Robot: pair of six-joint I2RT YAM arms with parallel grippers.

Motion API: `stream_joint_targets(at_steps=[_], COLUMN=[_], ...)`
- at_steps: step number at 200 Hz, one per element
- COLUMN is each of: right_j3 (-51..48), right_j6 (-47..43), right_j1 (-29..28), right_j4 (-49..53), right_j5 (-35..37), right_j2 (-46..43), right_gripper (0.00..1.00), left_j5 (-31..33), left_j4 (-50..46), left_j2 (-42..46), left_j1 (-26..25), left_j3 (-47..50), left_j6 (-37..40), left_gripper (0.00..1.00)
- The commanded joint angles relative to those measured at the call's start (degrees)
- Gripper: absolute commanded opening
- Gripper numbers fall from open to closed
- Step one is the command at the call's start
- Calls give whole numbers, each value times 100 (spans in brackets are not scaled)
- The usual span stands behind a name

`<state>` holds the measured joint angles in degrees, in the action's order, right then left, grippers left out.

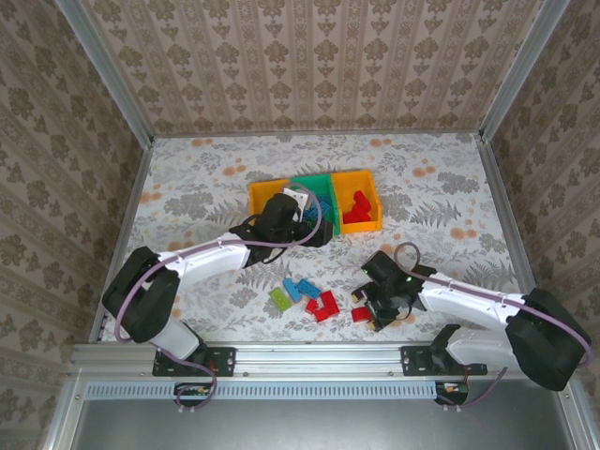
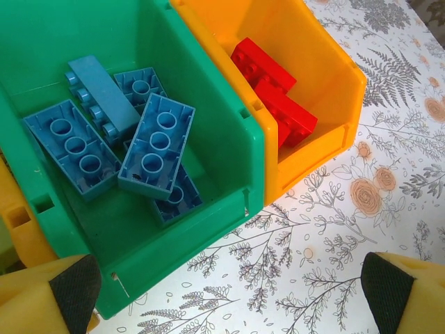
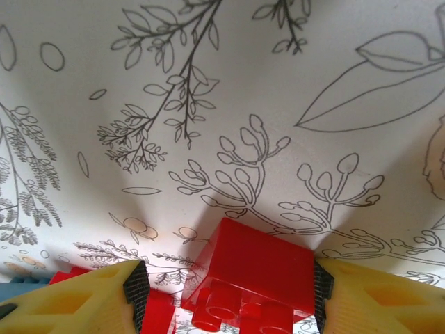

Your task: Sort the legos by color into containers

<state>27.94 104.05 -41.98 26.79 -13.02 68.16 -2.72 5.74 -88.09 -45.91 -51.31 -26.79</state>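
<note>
From above, holds the left claw point(image 1: 281, 214) over the containers point(image 1: 255, 193) and the right claw point(image 1: 377, 302) low at a red lego point(image 1: 360, 315), loose legos point(image 1: 302, 287) lying to its left. At the left wrist, spreads the fingers point(image 2: 69, 292) wide: green bin point(image 2: 229, 104) ahead with blue legos point(image 2: 156, 149) mostly hollow side up at mixed angles, orange bin point(image 2: 327, 62) ahead-right. At the right wrist, straddles the red lego, studs toward the wrist, width pad to pad; right pad touching, left pad apart, so spread, not pinching.

Blue legos point(image 2: 154, 149) fill the green bin point(image 2: 226, 122); red legos point(image 2: 278, 104) the orange bin point(image 2: 306, 49).
</note>
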Motion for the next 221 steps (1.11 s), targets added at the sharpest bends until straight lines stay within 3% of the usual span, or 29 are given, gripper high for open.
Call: stream_joint_targets(at_steps=[1,85,130,178,221], right_j3=[37,459,1036,2832,4860], right_j6=[-213,-1053,-1845,-3630,-5397], right_j1=[66,439,988,1806,1866], right_j4=[-25,365,928,1296,1700], right_j5=[-67,-62,349,849,1727], right_j2=[281,987,953,1565,2649], right_gripper=[62,35,32,32,32], left_j5=[89,203,391,653,749], left_j4=[94,60,-117,-505,-948], left_j2=[254,629,1049,1528,1974], left_j1=[47,148,162,161,131], left_j3=[175,504,763,1095,1560], left_j6=[-55,-130,-91,-46,-223], left_gripper=[100,100,100,100,100])
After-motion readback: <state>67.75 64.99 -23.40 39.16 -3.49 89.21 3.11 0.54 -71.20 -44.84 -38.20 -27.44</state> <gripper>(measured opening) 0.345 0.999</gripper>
